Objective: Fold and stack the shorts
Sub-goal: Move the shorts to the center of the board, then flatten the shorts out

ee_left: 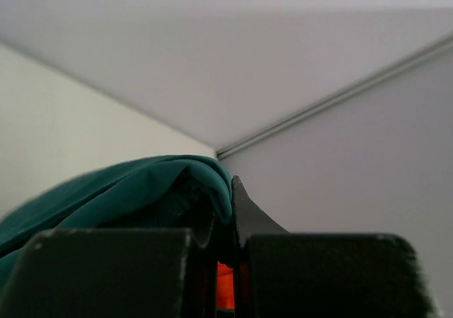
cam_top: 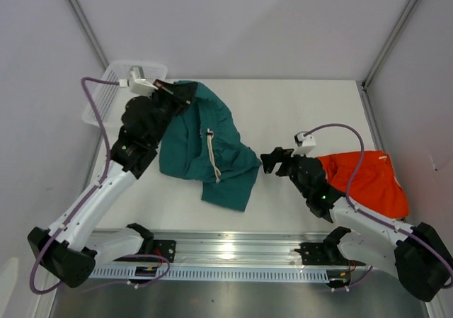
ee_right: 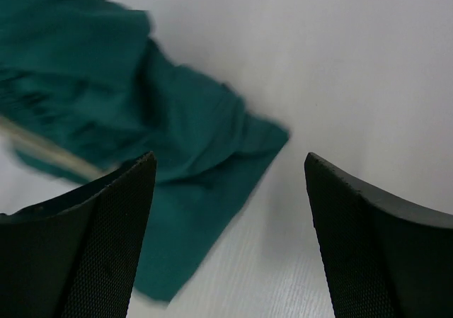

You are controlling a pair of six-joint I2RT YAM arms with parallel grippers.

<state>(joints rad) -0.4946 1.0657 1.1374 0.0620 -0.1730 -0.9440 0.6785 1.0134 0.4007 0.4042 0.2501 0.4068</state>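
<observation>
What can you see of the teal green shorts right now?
The teal green shorts are soft, crumpled fabric with a white drawstring trailing down the front. The left gripper is shut on their far edge. The rest hangs loosely in the air, with one leg hem pointing toward the near edge. The right gripper stands open at their right side, holding nothing.

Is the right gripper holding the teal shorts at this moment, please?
No, the right gripper stands wide open with nothing between its fingers, and the teal shorts hang from the left gripper ahead of it.
</observation>
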